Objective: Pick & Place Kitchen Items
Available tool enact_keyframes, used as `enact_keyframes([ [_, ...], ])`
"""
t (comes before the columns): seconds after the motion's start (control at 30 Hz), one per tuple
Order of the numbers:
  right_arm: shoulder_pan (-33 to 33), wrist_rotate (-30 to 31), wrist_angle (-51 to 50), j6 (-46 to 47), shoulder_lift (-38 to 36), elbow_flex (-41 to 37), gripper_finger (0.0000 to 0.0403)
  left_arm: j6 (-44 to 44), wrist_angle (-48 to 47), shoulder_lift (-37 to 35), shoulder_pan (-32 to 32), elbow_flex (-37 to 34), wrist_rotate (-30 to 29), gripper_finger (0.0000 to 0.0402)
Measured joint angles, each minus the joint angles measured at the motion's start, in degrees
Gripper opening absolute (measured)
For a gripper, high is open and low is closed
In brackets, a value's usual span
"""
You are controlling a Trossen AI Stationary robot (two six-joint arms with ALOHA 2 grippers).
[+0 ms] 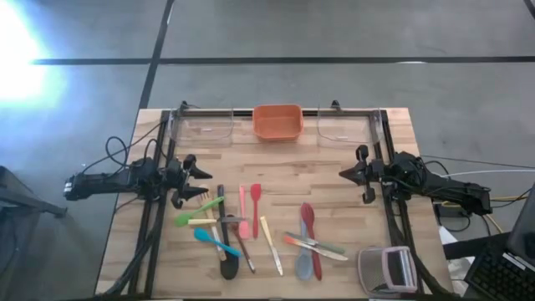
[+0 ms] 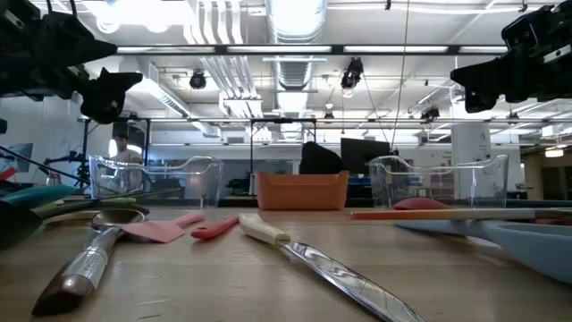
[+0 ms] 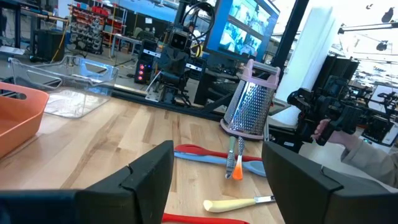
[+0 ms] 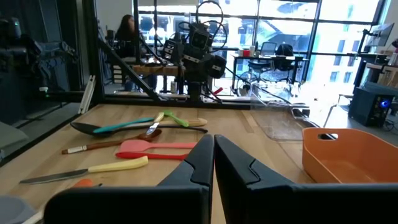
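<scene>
Utensils [image 1: 251, 234] lay scattered across the front half of the wooden table [image 1: 334, 176], well short of the orange bin [image 1: 277, 122] at the rear edge. At the table's left side the left gripper [image 1: 197, 178] hovered, fingers apart and empty; opposite, the right gripper [image 1: 346, 173] hung pressed together, empty.

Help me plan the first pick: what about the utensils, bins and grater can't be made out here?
- Utensils: high view, too small where they overlap to tell which lies on top.
- Clear bins: too faint in the high view to see contents.
- Grater: high view, wholly in frame, just above the bottom edge.
</scene>
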Motion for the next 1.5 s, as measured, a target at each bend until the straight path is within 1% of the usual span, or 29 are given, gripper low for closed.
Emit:
enact_keyframes([
  [0.23, 0.0, 0.0, 0.9, 0.2, 0.0, 0.0, 0.0008, 0.0, 0.0, 0.0, 0.0, 0.0, 0.0, 0.0247],
  [0.3, 0.0, 0.0, 3.6, 0.4, 0.0, 0.0, 0.0008, 0.0, 0.0, 0.0, 0.0, 0.0, 0.0, 0.0247],
  [0.4, 0.0, 0.0, 11.7, 1.5, 0.0, 0.0, 0.0008, 0.0, 0.0, 0.0, 0.0, 0.0, 0.0, 0.0247],
  [0.5, 0.0, -0.1, 19.6, 5.3, 0.0, 0.0, 0.0008, 0.0, 0.0, 0.0, 0.0, 0.0, 0.0, 0.0247],
  [0.63, 0.0, -0.1, 24.6, 7.6, 0.0, 0.0, 0.0008, 0.0, 0.0, 0.0, 0.0, 0.0, 0.0, 0.0247],
  [0.77, 0.0, -0.1, 25.0, 13.7, 0.6, 0.4, 0.0008, 0.0, 0.0, 0.0, 0.0, 0.0, 0.0, 0.0247],
  [0.93, 0.0, -0.1, 24.9, 22.0, 3.4, 1.4, 0.0008, 0.0, 0.0, 0.0, 0.0, 0.0, 0.0, 0.0247],
  [1.13, 0.0, 0.4, 24.8, 22.0, 10.2, 3.6, 0.0008, 0.0, 0.0, 0.0, 0.0, 0.0, 0.0, 0.0247],
  [1.2, 0.0, 1.2, 24.7, 20.2, 13.8, 5.4, 0.0008, 0.0, 0.0, 0.0, 0.0, 0.0, 0.0, 0.0247],
  [1.3, 0.0, 1.2, 21.6, 17.8, 20.7, 9.3, 0.0008, 0.0, 0.0, 0.0, 0.0, 0.0, 0.0, 0.0247],
  [1.4, 0.0, -0.6, 18.1, 15.2, 28.0, 14.2, 0.0008, 0.0, 0.0, 0.0, 0.0, 0.0, 0.0, 0.0247],
  [1.5, 0.3, -3.9, 16.3, 12.9, 35.2, 19.2, 0.0008, 0.0, 0.0, 0.0, 0.0, 0.0, 0.0, 0.0247],
])
